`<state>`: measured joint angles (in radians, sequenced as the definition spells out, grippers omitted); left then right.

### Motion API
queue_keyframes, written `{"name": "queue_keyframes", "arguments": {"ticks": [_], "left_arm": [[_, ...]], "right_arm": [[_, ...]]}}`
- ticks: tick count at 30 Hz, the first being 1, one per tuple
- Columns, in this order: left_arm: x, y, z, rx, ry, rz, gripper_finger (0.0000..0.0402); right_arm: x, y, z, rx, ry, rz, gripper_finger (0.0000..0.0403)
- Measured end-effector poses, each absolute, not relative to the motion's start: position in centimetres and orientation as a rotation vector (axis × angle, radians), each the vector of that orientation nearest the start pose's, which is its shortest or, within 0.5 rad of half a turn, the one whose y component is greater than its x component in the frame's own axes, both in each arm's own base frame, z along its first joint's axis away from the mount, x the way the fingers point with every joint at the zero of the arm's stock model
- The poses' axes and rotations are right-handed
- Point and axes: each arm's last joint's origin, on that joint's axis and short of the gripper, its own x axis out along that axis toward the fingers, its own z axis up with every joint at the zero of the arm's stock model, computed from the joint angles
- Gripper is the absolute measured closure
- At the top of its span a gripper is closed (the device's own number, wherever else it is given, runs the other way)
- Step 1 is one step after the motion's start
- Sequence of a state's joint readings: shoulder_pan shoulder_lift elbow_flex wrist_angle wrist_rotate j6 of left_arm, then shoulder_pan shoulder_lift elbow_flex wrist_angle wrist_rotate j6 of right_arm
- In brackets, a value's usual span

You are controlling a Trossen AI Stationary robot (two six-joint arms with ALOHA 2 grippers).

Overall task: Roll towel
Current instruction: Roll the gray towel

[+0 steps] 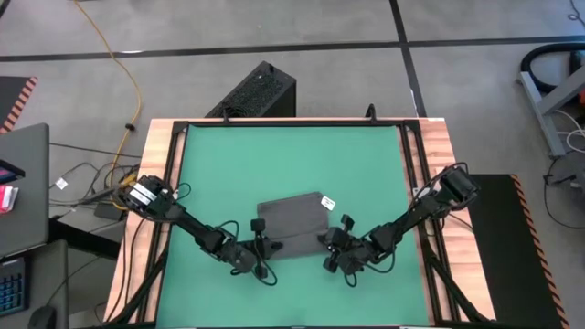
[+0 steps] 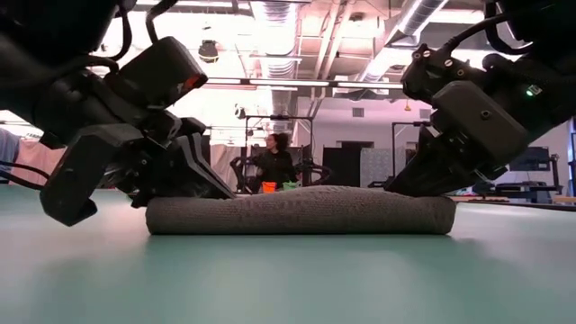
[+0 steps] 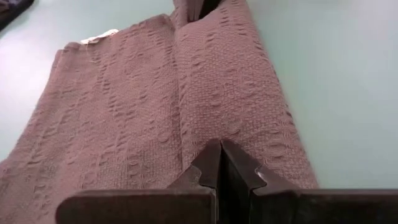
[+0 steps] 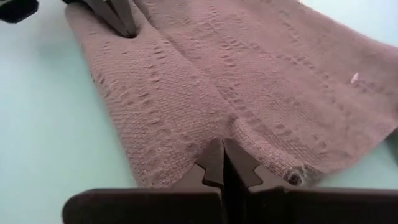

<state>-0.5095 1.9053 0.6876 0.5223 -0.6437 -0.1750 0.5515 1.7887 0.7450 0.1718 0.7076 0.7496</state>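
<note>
The dark grey towel [image 1: 292, 222] lies on the green table. Its near part is rolled into a low roll [image 2: 301, 211], and its far part lies flat with the white tag [image 1: 327, 202] at the far right corner. My left gripper [image 1: 260, 239] is at the roll's left end and my right gripper [image 1: 331, 241] at its right end. Both are low over the table with their fingers shut. In each wrist view the shut tips meet the cloth of the roll, for the left [image 3: 221, 144] and for the right [image 4: 222, 144]. My left gripper has its shut fingertips on the roll's top [image 3: 214, 127] near the left end, at the crease where the roll meets the flat part. The fingers slant down from the table's left. The tips hide whether cloth lies between them. The roll rests on the table. My right gripper has its shut fingertips on the roll's top [image 4: 239, 127] near the right end, where the cloth puckers around the tips. The fingers slant down from the table's right. How many layers are caught does not show. The roll rests on the table.
The green mat [image 1: 228, 155] has bare room on all sides of the towel, inside a wooden border [image 1: 160, 183]. A black box [image 1: 258, 91] stands on the floor beyond the far edge. A person [image 2: 274, 162] stands far off in the room.
</note>
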Motion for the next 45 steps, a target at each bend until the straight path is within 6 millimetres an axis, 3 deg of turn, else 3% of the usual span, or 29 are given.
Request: {"name": "queue_keyframes", "arguments": {"ticks": [5,14,20,31,35,40,45], "left_arm": [[28.3,-14.0,8.3,0.202,0.604,0.17,0.0401],[28.3,-14.0,8.2,0.193,0.614,0.163,0.0401],[28.2,-14.0,8.2,0.195,0.618,0.161,0.0401],[28.1,-14.0,8.0,0.2,0.637,0.146,0.0401],[27.7,-14.3,7.7,0.195,0.683,0.127,0.0401],[27.2,-14.8,7.6,0.197,0.696,0.115,0.0401],[26.8,-15.2,7.5,0.23,0.715,0.106,0.0401]], "right_arm": [[26.9,15.2,12.2,0.14,0.541,-0.392,0.0385],[27.4,14.0,14.2,0.074,0.5,-0.407,0.0385],[27.1,13.7,13.3,0.042,0.557,-0.435,0.0385],[27.5,13.8,8.8,0.022,0.609,-0.515,0.0385],[27.2,14.5,7.7,0.09,0.612,-0.518,0.0385],[26.2,16.0,7.1,0.175,0.586,-0.52,0.0385],[26.1,16.2,7.3,0.188,0.579,-0.518,0.0385]]}}
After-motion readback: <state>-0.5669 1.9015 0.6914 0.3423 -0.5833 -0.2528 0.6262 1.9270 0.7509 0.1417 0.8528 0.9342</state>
